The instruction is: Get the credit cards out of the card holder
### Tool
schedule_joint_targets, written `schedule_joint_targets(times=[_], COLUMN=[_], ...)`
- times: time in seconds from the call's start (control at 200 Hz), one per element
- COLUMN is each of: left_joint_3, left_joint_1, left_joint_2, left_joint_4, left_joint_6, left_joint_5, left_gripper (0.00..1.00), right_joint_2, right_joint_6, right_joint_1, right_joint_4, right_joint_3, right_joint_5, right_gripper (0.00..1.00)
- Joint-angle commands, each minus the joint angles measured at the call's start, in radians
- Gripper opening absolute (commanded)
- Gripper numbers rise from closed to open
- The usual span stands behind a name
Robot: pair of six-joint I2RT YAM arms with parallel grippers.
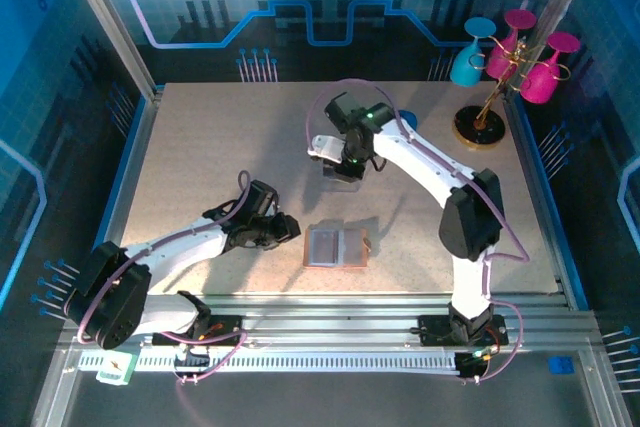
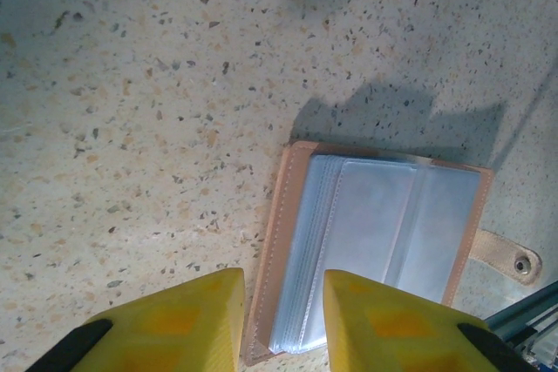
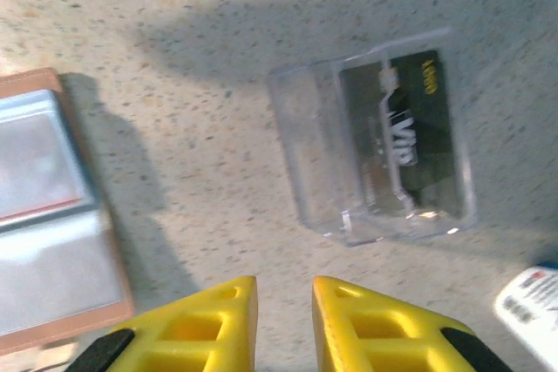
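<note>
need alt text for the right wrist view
A clear plastic box with a dark card inside lies on the speckled table, just beyond the right hand. The open card holder sits at the left edge.

Bare desk (image 1: 200, 147) open across the left and far side, card holder (image 1: 337, 246) flat at front middle, left tool (image 2: 283, 280) just beside its left edge, clear box (image 3: 309, 163) beyond under the right tool (image 3: 285, 289), cup stand (image 1: 480, 125) in far right corner.

Your left arm (image 1: 185, 247) lies low, stretched rightward; the left pincer (image 2: 283, 289) stands narrowly parted, empty. Your right arm (image 1: 430, 162) folds leftward; the right pincer (image 3: 285, 294) points down, narrowly parted, empty.
</note>
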State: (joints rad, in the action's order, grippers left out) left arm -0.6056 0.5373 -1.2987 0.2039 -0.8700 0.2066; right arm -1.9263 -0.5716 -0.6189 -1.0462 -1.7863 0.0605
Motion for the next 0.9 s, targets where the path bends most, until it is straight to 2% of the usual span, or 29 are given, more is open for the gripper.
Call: schedule_joint_targets(times=[0.0,0.36,0.56,0.755,0.895], left_joint_3=[-0.022,-0.014,-0.007,0.011,0.024], left_joint_1=[-0.01,-0.01,-0.011,-0.011,-0.011], left_joint_2=[-0.017,-0.028,-0.033,-0.032,-0.028], left_joint_4=[-0.031,-0.09,-0.113,-0.124,-0.13], left_joint_6=[0.017,-0.003,-0.011,-0.015,-0.017], left_joint_5=[0.022,0.029,0.042,0.055,0.056], left_gripper=[0.3,0.29,0.28,0.28,0.28], right_joint_2=[0.106,0.361,0.439,0.464,0.451], right_joint_6=[0.186,0.741,1.05,1.26,1.312], right_joint_1=[-0.015,-0.039,-0.053,-0.08,-0.103], right_joint_4=[0.079,0.439,0.596,0.695,0.77], right_joint_3=[0.114,0.562,0.732,0.831,0.878], right_joint_5=[-0.105,-0.313,-0.379,-0.423,-0.465], right_gripper=[0.23,0.17,0.19,0.14,0.14])
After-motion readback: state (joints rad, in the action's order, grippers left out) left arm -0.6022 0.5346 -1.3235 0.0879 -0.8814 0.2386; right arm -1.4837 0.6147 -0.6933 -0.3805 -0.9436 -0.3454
